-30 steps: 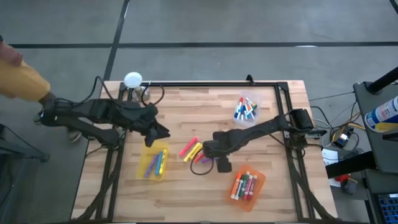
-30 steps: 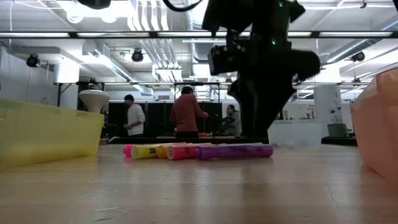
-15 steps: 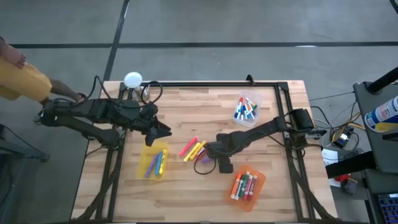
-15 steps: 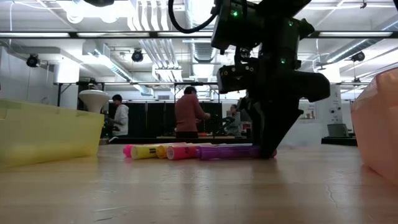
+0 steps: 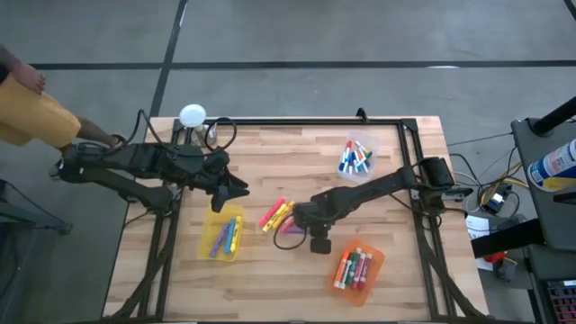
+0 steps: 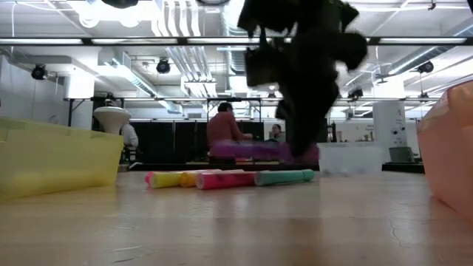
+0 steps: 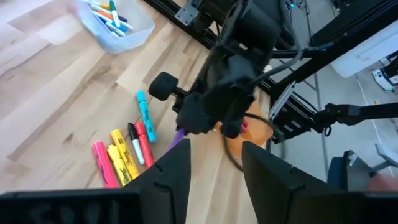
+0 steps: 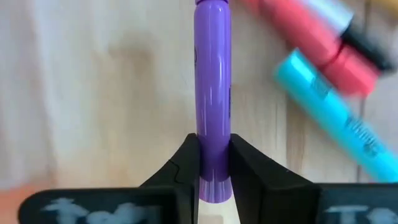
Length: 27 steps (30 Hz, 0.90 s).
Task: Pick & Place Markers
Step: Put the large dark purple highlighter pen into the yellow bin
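A purple marker (image 8: 213, 93) hangs above the table with my right gripper (image 5: 301, 220) shut on it; the low view shows it (image 6: 259, 151) blurred and level. Below it, loose pink, yellow, red and teal markers (image 7: 124, 149) lie flat side by side on the wooden table (image 5: 297, 153). My left gripper (image 7: 214, 180) hovers over the far end of the yellow bin (image 5: 223, 234), open, with nothing between its fingers. My right gripper pinches the purple marker's barrel near one end (image 8: 213, 163) between its two fingers (image 8: 185, 162), which lie across it. The fingers come down from above. The marker is level and lifted clear of the table and of the other markers.
The yellow bin holds a few markers. An orange bin (image 5: 358, 267) with several markers stands near the front right, and a clear bin (image 5: 357, 155) with markers at the far right. A white round object (image 5: 192, 114) sits at the far left corner. People move in the room behind.
My right gripper has come down onto the purple marker, shut on it and lifted it off the table. The marker has left the row and hangs level above it; the teal marker behind it now shows. The other markers have stayed put.
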Tool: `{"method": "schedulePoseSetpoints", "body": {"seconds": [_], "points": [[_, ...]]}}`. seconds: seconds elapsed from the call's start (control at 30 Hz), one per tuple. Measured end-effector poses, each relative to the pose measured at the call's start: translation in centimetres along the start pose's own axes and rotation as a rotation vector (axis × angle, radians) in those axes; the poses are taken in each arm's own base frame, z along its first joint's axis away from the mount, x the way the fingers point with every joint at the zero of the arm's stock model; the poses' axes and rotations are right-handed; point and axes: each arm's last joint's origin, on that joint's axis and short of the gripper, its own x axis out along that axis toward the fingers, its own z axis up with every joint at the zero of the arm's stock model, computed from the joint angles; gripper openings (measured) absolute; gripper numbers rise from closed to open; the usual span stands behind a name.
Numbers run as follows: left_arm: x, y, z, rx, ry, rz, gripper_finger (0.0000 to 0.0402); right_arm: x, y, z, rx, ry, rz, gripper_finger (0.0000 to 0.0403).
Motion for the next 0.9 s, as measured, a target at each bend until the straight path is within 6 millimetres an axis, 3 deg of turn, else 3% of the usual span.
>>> {"method": "schedulePoseSetpoints", "body": {"seconds": [0.17, 0.5, 0.9], "points": [[0.0, 0.0, 0.0, 0.014, -0.014, 0.016, 0.0135, -3.6, 1.3, 2.5, -0.02, -0.132, 0.04, 0.0052], [0.5, 0.1, 0.0, 0.015, -0.017, 0.043, 0.0135, -11.3, 1.9, 7.6, -0.016, -0.431, 0.039, 0.0052], [2.1, 0.0, -0.2, -0.014, 0.048, 0.043, 0.0135, -16.3, 1.5, 9.6, -0.031, -0.611, -0.019, 0.0052]]}}
